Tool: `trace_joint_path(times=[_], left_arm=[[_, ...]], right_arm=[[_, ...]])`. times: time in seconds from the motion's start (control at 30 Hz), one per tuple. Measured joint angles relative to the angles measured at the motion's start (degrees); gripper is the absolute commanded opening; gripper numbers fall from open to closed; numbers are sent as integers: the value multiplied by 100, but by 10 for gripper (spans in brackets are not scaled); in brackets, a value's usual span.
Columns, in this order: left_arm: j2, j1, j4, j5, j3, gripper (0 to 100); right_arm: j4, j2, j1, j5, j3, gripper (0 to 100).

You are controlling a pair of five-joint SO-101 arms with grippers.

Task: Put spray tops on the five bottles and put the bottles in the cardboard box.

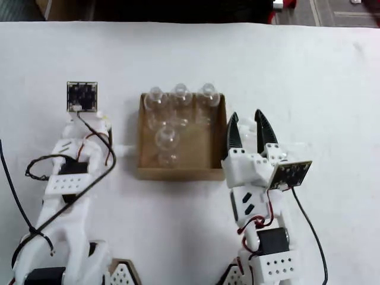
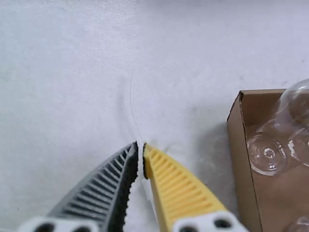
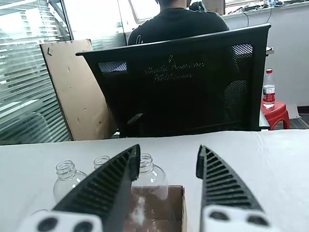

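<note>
Right gripper [image 1: 246,116] stands with jaws apart. Just beside it, the cardboard box [image 1: 178,173] holds at least four bottles [image 1: 168,138], necks bare. Left gripper [image 2: 140,147] is closed, with a thin strand [image 2: 133,96], perhaps a spray tube, at its tips. I judge boxing nearly done, capping not begun.

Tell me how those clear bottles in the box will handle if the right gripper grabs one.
The bottles look clear, empty and uncapped, so probably light and easily tipped by a nudge. Their round, smooth bodies may slip in the open right gripper. Packed close in the cardboard box, neighbours could shift too.
</note>
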Motion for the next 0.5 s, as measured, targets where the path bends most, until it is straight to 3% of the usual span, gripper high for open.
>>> trace_joint_path(times=[0.5], left_arm=[[0, 0, 0, 0, 0, 20]], right_arm=[[0, 0, 0, 0, 53, 166]])
